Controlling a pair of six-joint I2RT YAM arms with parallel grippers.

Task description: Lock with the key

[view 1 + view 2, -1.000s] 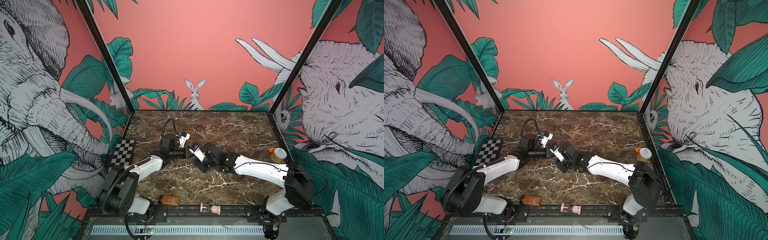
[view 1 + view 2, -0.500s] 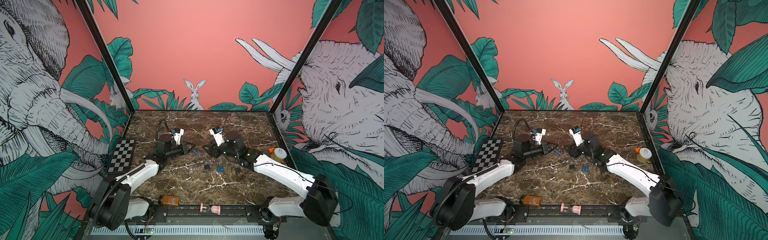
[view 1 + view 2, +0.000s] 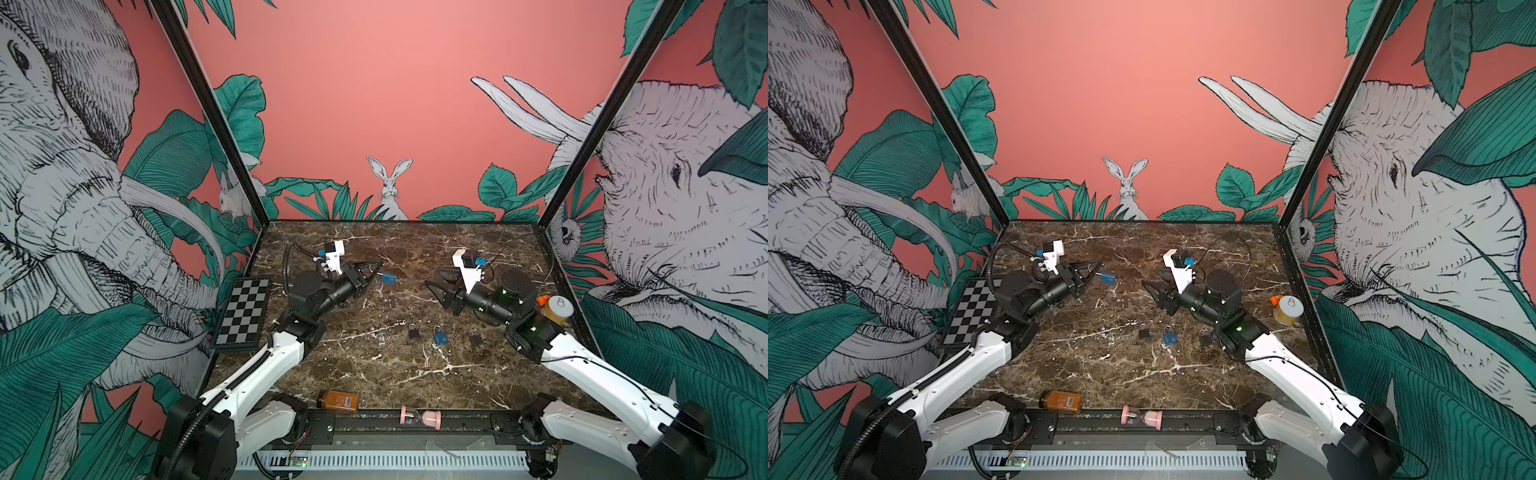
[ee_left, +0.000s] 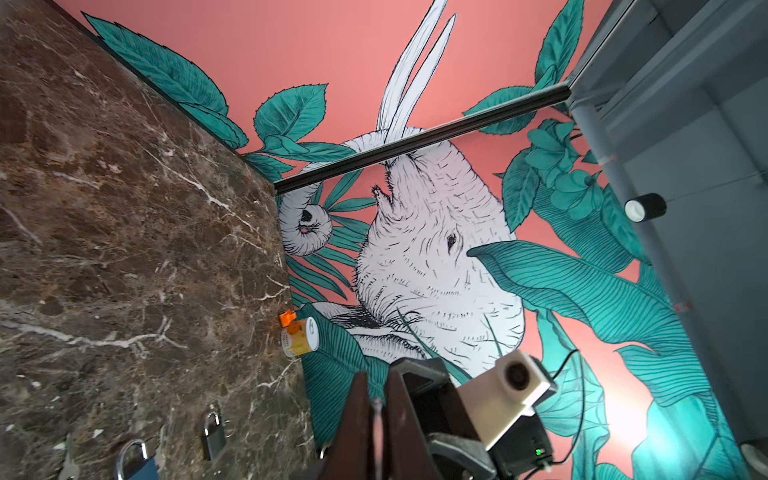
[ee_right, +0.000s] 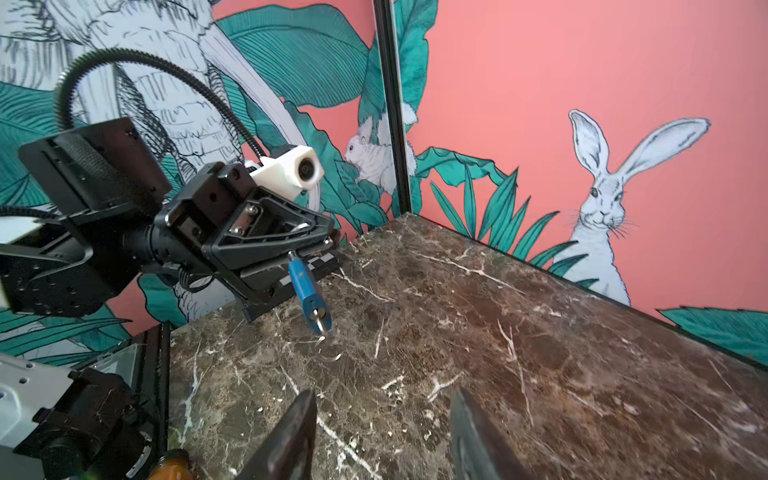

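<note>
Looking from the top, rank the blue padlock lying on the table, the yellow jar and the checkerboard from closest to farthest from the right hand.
1. The blue padlock on the table: mid-table, just toward the near edge from the right hand.
2. The jar: at the table's right edge, beside the right arm.
3. The checkerboard: across the table, at the left wall.

Both top views give me one high perch above the near edge, looking down and forward over the whole bench point(image 3: 374, 374) to the back wall point(image 3: 374, 104). My left wrist camera point(image 5: 299, 170) rides close behind the left pincer point(image 4: 377, 386), facing across the bench to the right wall point(image 4: 415, 249) (frame rolled sideways). The right wrist camera point(image 4: 519, 382), close behind the right pincer point(image 5: 380, 399), faces the left-rear corner; each wrist view catches the other camera.
</note>
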